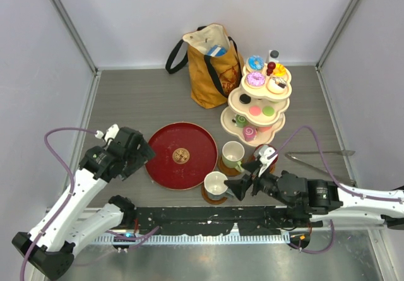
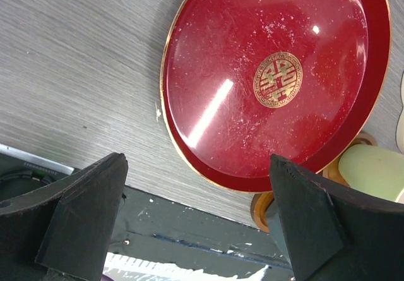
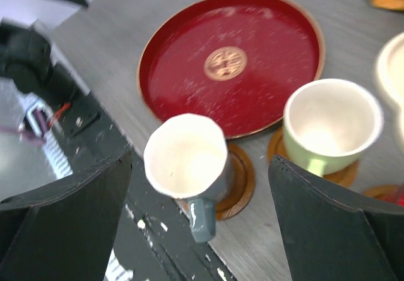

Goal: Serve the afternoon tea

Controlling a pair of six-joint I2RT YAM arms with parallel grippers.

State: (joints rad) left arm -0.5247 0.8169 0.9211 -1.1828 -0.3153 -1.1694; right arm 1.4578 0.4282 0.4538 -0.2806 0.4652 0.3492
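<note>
The cream three-tier stand (image 1: 235,104) at the back right carries toy donuts (image 1: 255,79), macarons (image 1: 255,111) and a roll cake (image 1: 249,132). The grey-green mug (image 1: 216,184) stands on a brown saucer (image 3: 243,181) at the near edge. The pale green mug (image 1: 232,154) stands on its saucer behind it. The red mug (image 1: 272,161) is mostly hidden by my right arm. My right gripper (image 1: 247,179) is open, just right of the grey-green mug (image 3: 187,165), whose handle (image 3: 202,219) points toward it. My left gripper (image 1: 146,155) is open and empty at the red tray's left edge.
The big round red tray (image 1: 182,155) lies centre-left and fills the left wrist view (image 2: 271,72). The mustard-yellow tote bag (image 1: 208,66) stands at the back. Metal tongs (image 1: 319,155) lie at the right. Grey walls enclose the table.
</note>
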